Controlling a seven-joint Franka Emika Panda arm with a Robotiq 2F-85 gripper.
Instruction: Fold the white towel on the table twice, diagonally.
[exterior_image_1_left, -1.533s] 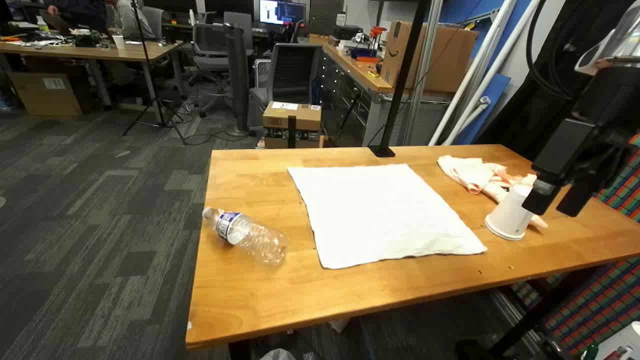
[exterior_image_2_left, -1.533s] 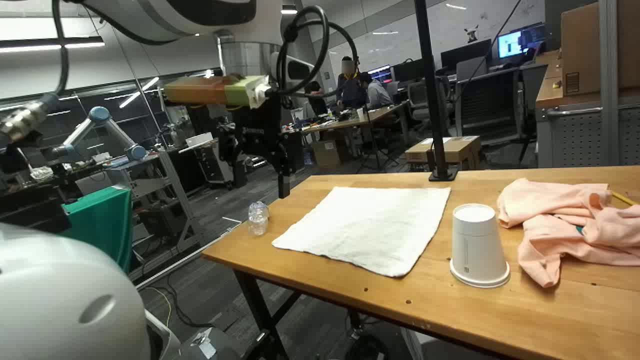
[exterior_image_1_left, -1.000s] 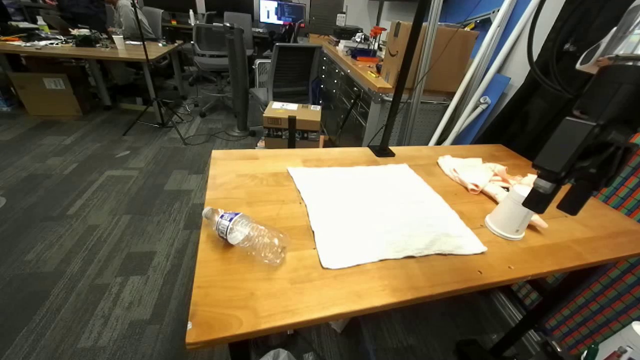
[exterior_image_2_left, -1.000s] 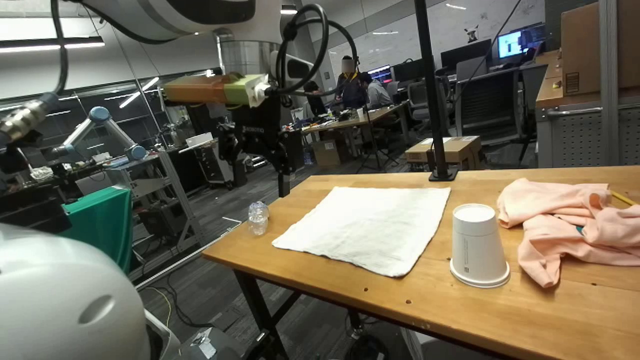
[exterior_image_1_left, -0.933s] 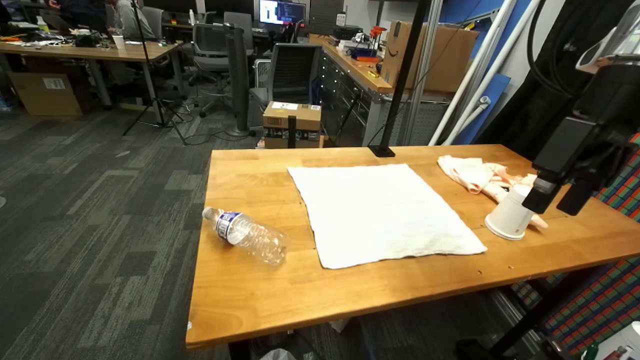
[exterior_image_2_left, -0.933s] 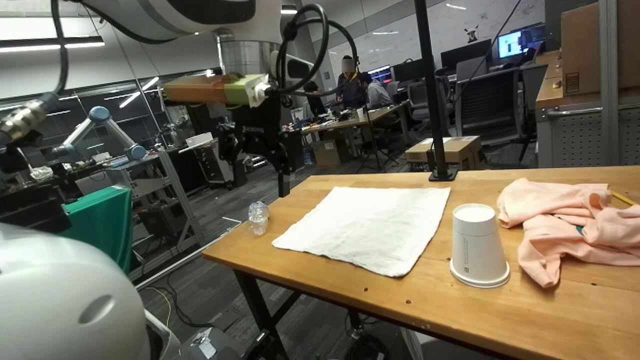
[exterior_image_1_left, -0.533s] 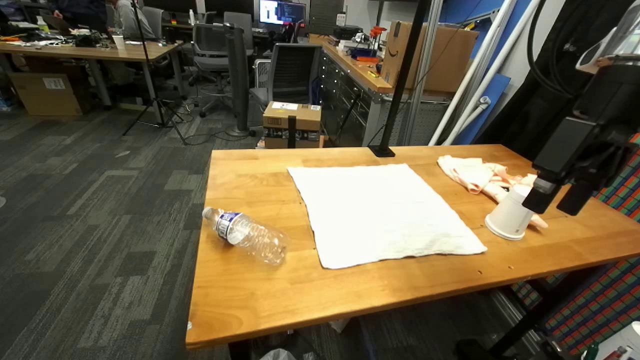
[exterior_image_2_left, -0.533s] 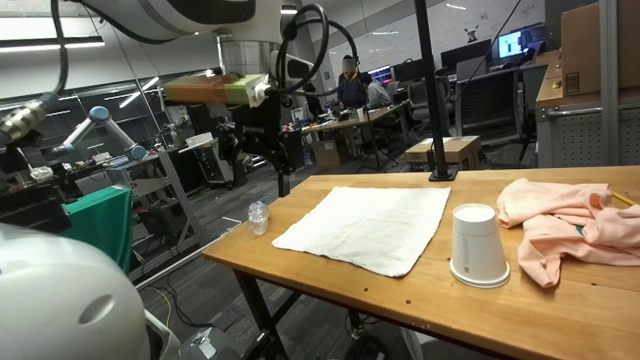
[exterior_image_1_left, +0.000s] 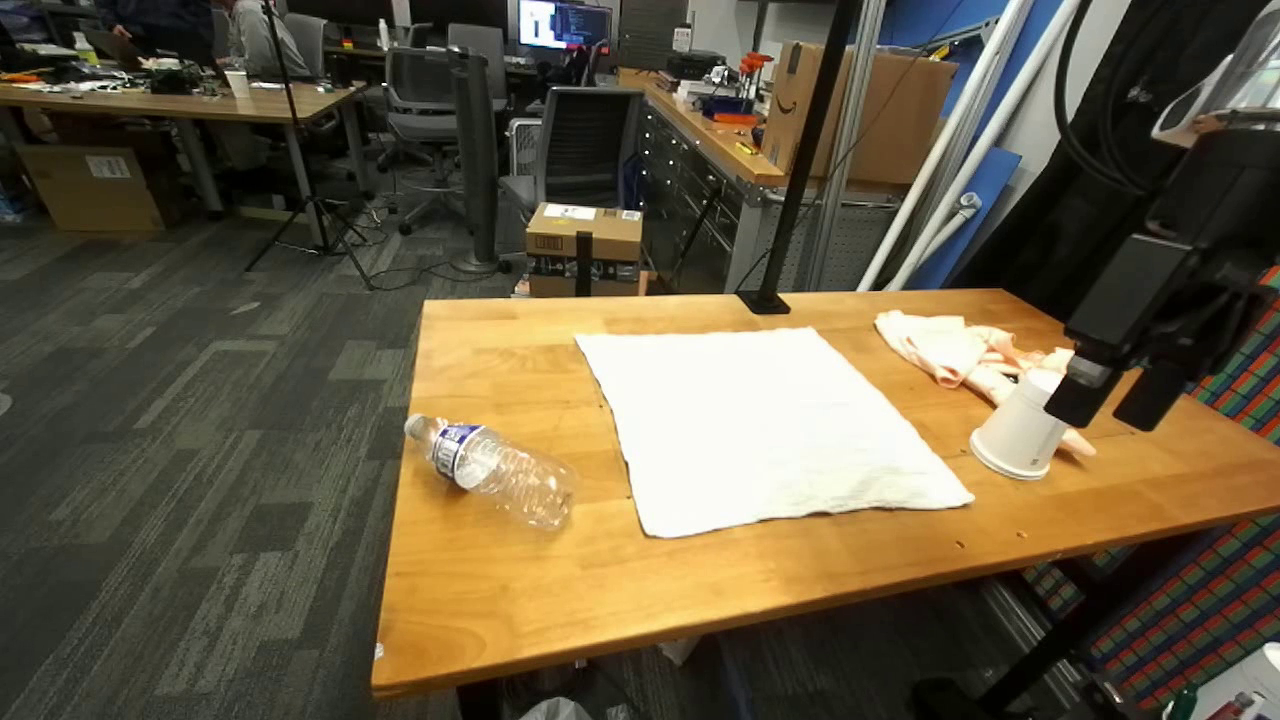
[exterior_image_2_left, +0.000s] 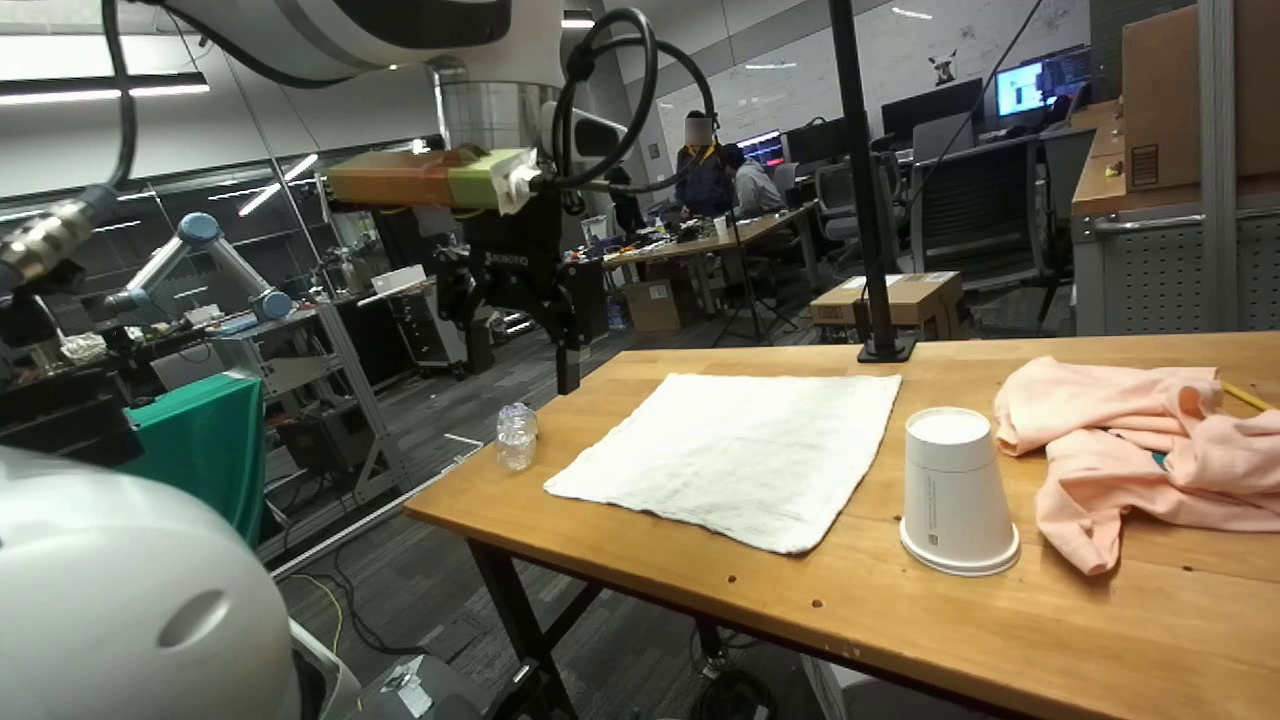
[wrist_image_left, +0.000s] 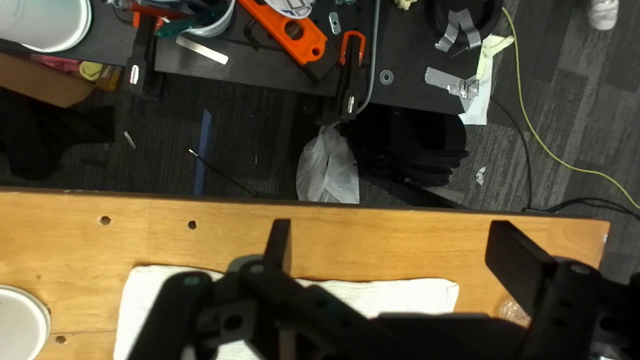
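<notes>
The white towel (exterior_image_1_left: 765, 430) lies flat and spread out, roughly square, on the wooden table (exterior_image_1_left: 520, 610). It also lies flat in the other exterior picture (exterior_image_2_left: 735, 455). In the wrist view, the towel's near edge and one corner (wrist_image_left: 400, 296) show, and the gripper body hides much of the rest. My gripper (exterior_image_2_left: 524, 367) is in the air above the table level, apart from the towel. In the wrist view, the gripper's fingers (wrist_image_left: 390, 232) are wide apart with nothing between them. The gripper also shows at the right of an exterior view (exterior_image_1_left: 1110, 405).
A clear plastic bottle (exterior_image_1_left: 500, 475) lies on its side beside the towel. An upside-down white paper cup (exterior_image_2_left: 957, 495) stands on the towel's other side. A crumpled peach cloth (exterior_image_2_left: 1140, 440) lies past the cup. A black post (exterior_image_1_left: 765, 300) rises at the table's edge.
</notes>
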